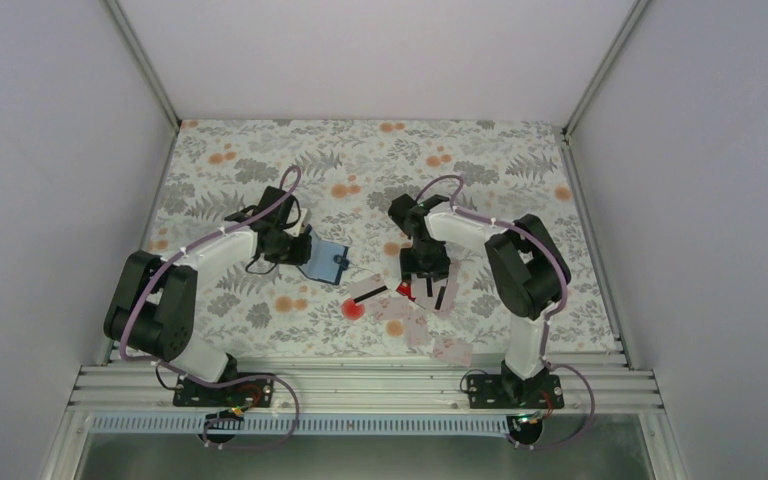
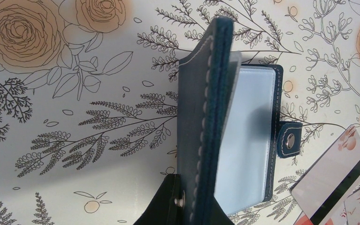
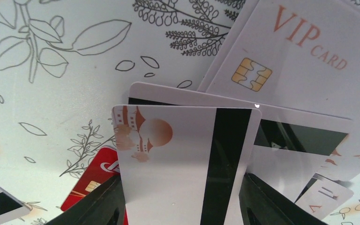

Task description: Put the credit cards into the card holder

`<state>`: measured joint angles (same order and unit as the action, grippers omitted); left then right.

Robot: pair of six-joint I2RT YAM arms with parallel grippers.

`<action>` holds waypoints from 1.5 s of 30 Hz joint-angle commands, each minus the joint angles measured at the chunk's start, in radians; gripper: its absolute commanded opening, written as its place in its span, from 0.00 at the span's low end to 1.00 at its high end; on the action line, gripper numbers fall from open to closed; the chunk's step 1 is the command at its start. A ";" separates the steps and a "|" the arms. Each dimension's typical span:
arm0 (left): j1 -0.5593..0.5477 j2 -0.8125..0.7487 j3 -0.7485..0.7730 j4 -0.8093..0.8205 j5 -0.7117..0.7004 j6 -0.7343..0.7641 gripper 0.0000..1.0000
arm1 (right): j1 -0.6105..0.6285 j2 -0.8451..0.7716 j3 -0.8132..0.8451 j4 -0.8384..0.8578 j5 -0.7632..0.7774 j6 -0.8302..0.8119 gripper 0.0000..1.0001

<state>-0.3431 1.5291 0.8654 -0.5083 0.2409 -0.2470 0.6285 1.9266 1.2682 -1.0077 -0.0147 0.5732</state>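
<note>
- Left gripper (image 1: 300,248), centre-left of the overhead view: jaws together, clamped on one cover of the card holder (image 1: 324,258). The holder sticks out just right of the fingers.
- Left wrist view: the gripped cover stands on edge up mid-frame. The other half lies open on the flowered table (image 1: 260,160), clear pocket up, snap tab (image 2: 288,138) at its right side. One finger shows at the bottom edge; the other is partly hidden behind the cover.
- Lower right of that view: a loose card (image 2: 330,183), cut off by the frame.
- Right gripper (image 1: 426,288), centre-right overhead, sits over the scattered credit cards (image 1: 448,348), apart from the holder.
- Right wrist view: jaws closing on the side edges of a striped card (image 3: 178,164) standing between the fingers, its bottom cut off.
- Behind it: a VIP card (image 3: 300,61) upper right and a red card (image 3: 91,185) lower left, mostly hidden.
</note>
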 commanded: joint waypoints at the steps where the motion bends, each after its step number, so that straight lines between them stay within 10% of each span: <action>1: 0.002 0.006 0.004 0.018 0.011 0.010 0.02 | 0.005 0.038 -0.063 0.031 0.006 -0.005 0.57; 22: 0.001 0.005 0.015 0.005 0.014 0.002 0.03 | 0.005 -0.022 0.046 -0.014 0.004 -0.022 0.48; 30: 0.002 -0.007 0.050 -0.034 0.005 -0.001 0.43 | 0.006 -0.049 0.126 -0.025 -0.035 -0.045 0.49; 45: 0.001 -0.068 0.202 -0.150 -0.010 0.002 0.63 | 0.007 -0.063 0.209 0.067 -0.164 -0.102 0.49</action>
<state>-0.3431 1.4918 1.0039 -0.6159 0.2367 -0.2501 0.6304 1.9057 1.4460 -0.9760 -0.1322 0.4946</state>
